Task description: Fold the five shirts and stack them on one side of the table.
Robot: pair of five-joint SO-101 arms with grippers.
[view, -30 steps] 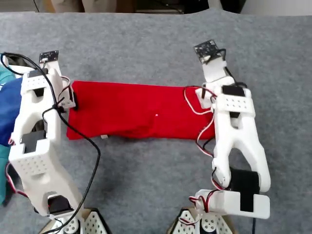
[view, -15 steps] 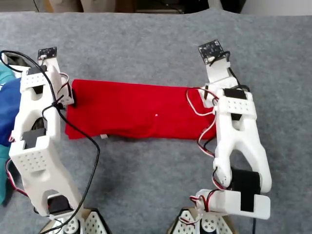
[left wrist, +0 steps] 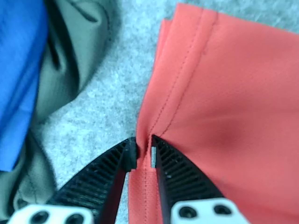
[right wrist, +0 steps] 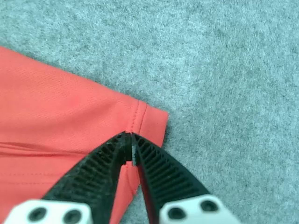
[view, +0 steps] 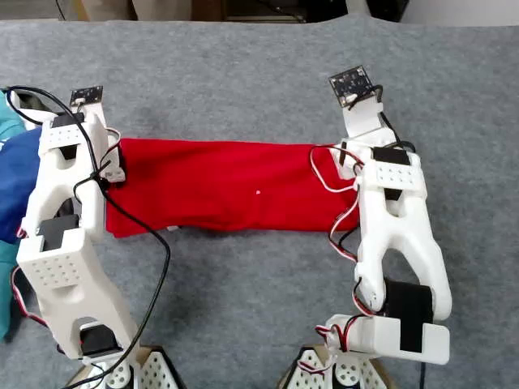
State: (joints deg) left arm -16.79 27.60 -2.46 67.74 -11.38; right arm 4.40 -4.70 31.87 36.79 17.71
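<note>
A red shirt (view: 227, 185) lies folded into a long strip across the middle of the grey table. My left gripper (left wrist: 142, 151) is shut on the shirt's left end, pinching the hemmed edge (left wrist: 173, 88); in the high view this gripper (view: 113, 168) sits at the strip's left end. My right gripper (right wrist: 129, 145) is shut on the shirt's right end close to its corner (right wrist: 152, 119), and the high view shows it (view: 347, 166) at the strip's right end. The left end rests low on the table; the right end is held a little above it.
A pile of blue (view: 12, 182) and teal cloth (view: 8, 130) lies at the table's left edge, close to the left arm; blue (left wrist: 18, 70) and grey-green fabric (left wrist: 74, 51) show beside the left gripper. Grey felt (view: 243, 81) spreads behind and in front of the shirt.
The left arm has shifted slightly toward the front with the shirt's left end, so that edge now sits a little lower. The right arm has barely moved.
</note>
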